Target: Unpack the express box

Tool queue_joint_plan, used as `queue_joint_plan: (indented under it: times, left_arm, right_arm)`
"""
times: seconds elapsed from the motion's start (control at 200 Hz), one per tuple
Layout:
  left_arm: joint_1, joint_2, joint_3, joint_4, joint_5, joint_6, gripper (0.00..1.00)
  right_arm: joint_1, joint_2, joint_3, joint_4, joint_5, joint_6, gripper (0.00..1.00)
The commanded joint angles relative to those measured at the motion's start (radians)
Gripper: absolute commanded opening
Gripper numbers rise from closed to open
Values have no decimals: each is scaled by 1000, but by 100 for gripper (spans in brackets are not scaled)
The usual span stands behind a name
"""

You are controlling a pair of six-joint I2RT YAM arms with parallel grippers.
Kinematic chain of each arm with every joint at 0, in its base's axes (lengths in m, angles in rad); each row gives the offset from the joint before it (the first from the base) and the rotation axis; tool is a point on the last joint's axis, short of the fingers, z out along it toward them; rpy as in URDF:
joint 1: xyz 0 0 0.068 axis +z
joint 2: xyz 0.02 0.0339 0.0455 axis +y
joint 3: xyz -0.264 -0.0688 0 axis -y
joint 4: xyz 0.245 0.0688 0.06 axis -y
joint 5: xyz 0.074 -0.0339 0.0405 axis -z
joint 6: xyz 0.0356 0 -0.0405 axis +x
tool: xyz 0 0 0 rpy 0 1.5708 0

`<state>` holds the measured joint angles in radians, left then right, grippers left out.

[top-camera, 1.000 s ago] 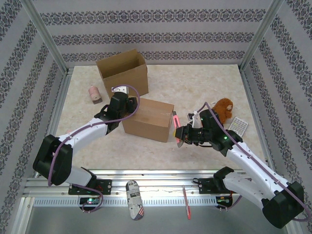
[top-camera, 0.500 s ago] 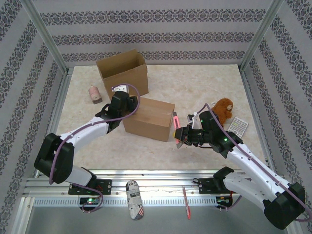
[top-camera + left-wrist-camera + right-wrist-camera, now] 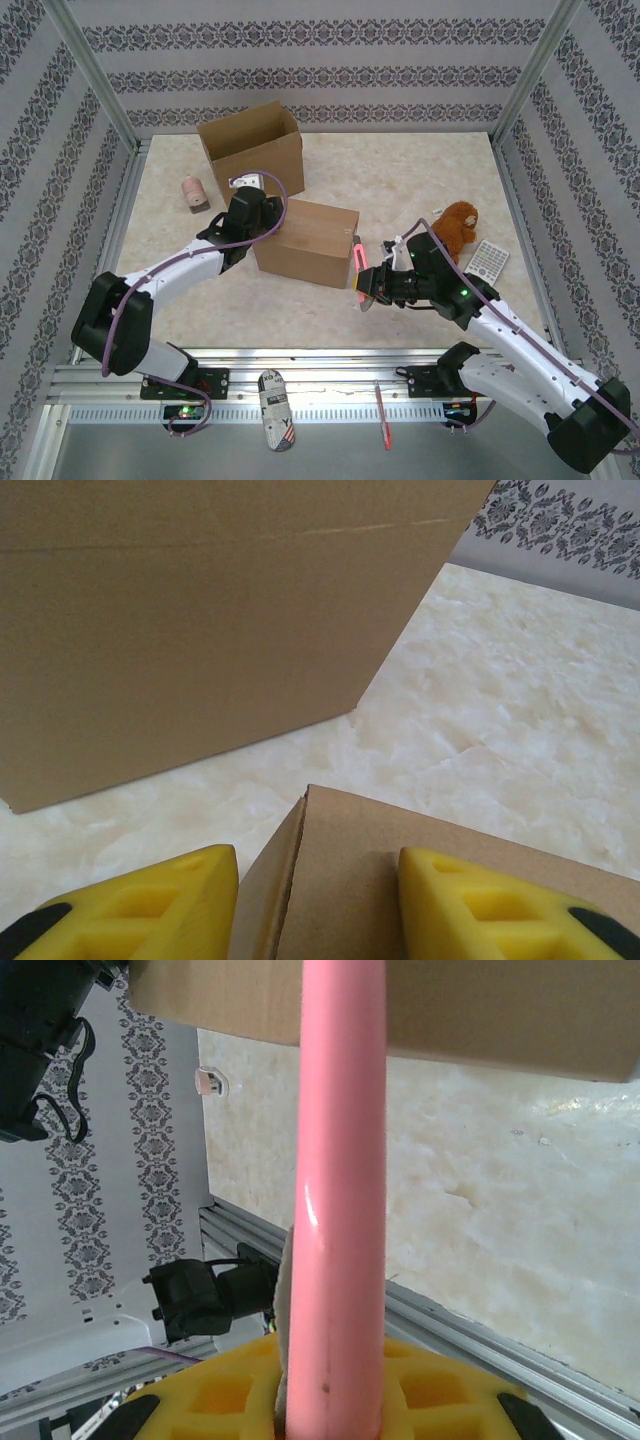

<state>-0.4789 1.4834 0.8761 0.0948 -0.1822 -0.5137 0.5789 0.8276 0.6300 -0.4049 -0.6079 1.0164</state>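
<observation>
Closed express box (image 3: 305, 243) lying mid-bench (image 3: 420, 180). Left claw (image 3: 318, 880) straddling one box corner; clamped or slack, cannot tell. Right claw (image 3: 330, 1405) clenched on pink rod-shaped tool (image 3: 340, 1160), just beside box's right end.

Open cardboard box (image 3: 255, 150) standing just beyond left gripper (image 3: 267, 214), mouth facing up. Small pink object (image 3: 194, 193) lying left of that gripper, near. Orange plush toy (image 3: 459, 224) sitting right of and beyond right gripper (image 3: 366, 288). White gridded card (image 3: 488, 260) lying just beside toy, farther right. Striped can (image 3: 275, 408) and red pen (image 3: 382, 417) resting on front rail (image 3: 330, 382), on near side of both grippers.
</observation>
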Motion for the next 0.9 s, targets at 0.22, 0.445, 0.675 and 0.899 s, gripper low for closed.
queue_joint_plan:
  times: [0.22, 0.445, 0.675, 0.899]
  left_arm:
    - [-24, 189, -133, -469, 41, -55, 45]
    - [-25, 189, -133, -469, 40, -55, 45]
    - [-24, 190, -132, -469, 41, -55, 45]
    - [-24, 194, -133, -468, 41, -54, 45]
  right_arm:
    - [51, -31, -24, -15, -113, 21, 0]
    - [71, -49, -31, -11, -99, 37, 0]
    - [85, -68, -42, -11, -87, 53, 0]
    - [93, -87, -44, -17, -78, 61, 0]
